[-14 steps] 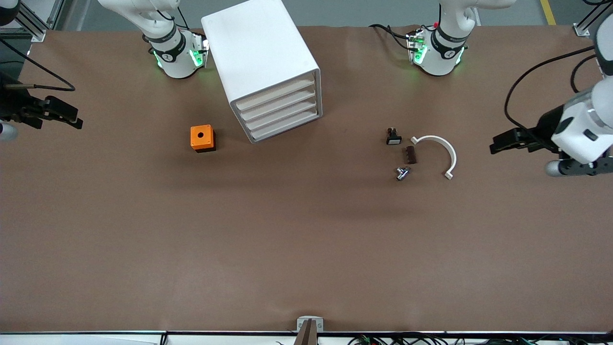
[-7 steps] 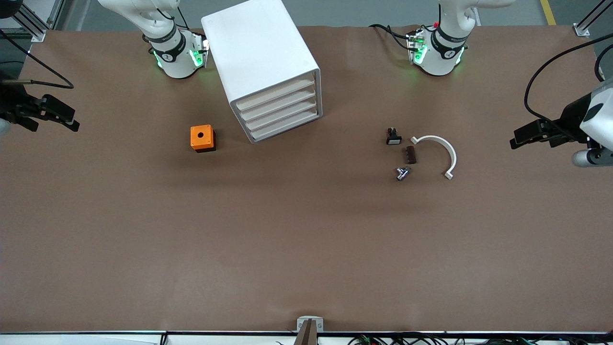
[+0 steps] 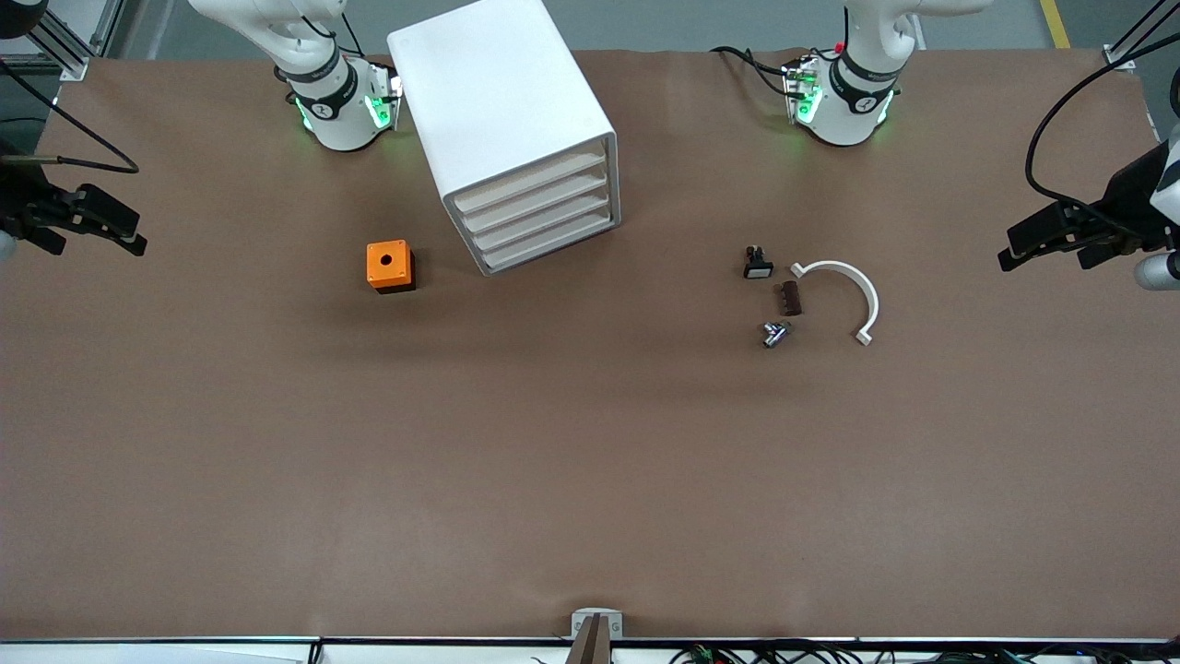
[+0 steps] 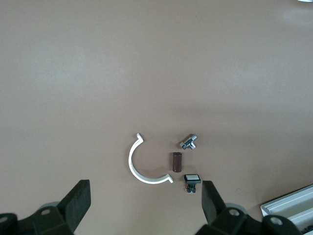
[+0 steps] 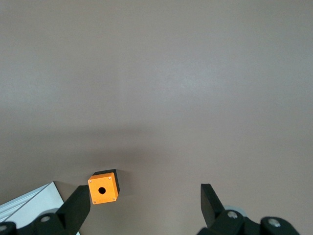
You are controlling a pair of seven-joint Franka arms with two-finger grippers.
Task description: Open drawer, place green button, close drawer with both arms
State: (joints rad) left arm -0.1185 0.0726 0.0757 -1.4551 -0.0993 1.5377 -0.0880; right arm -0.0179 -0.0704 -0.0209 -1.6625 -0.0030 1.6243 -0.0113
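**A:** Which step is this?

**B:** By my reading, the very start. The cabinet (image 3: 498, 92) stands in the upper middle of the front view, and all four trays sit flush. The drawer (image 3: 553, 242), the lowest tray, is shut.

**A:** And the arms?

**B:** Both are out at the edges of the frame at mid-upper height. The left gripper (image 3: 1014, 251) hangs over bare worktop (image 3: 590, 461) at the left arm's end. The right gripper (image 3: 129, 232) does the same at the right arm's end. Each has its fingers spread wide with nothing between them.

**A:** Where's the button?

**B:** The button (image 3: 774, 334) lies on the worktop, a little above the frame's centre and toward the left arm's end. It's the lowest piece of a small cluster. A brown block (image 3: 791, 298) is just above it, a black piece with a white face (image 3: 758, 266) is higher up, and a white half-ring (image 3: 843, 286) curls beside them. It's too small for me to make out its cap colour.

**A:** So what's next?

**B:** Opening the drawer, I'd say. The right gripper has to reach the front of the lowest tray, taking care not to catch the tray above it. It also has to pass the orange cube (image 3: 389, 266), which sits beside the cabinet toward the right arm's end. The left gripper is the closer one to the button. It will need a narrow, careful pinch so it doesn't knock the neighbouring pieces.
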